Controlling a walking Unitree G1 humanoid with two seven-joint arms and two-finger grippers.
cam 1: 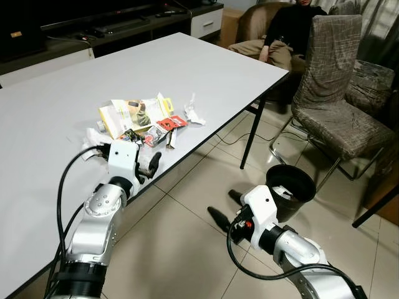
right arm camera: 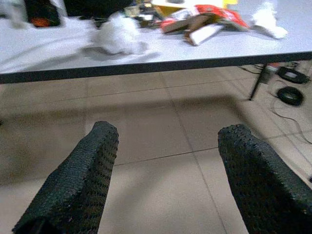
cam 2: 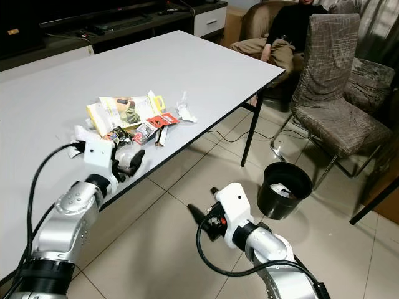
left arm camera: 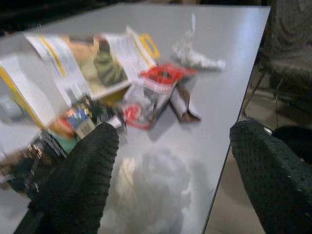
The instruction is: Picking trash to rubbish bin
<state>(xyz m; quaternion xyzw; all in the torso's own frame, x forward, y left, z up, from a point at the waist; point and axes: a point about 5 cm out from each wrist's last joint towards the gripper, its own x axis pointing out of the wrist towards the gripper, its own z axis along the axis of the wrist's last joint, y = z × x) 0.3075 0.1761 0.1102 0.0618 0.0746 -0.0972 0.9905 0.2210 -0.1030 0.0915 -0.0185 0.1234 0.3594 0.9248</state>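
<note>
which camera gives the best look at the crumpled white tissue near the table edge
The left wrist view: the white tissue lies straight ahead between the open left hand fingers, though blurred. The right wrist view shows it small, from just above table level. In the eye views the left hand partly hides it.

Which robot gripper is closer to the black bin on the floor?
The right. The right gripper hovers just above table height over the floor tiles beside the black bin; the left gripper is up at the table edge by the trash pile.
</note>
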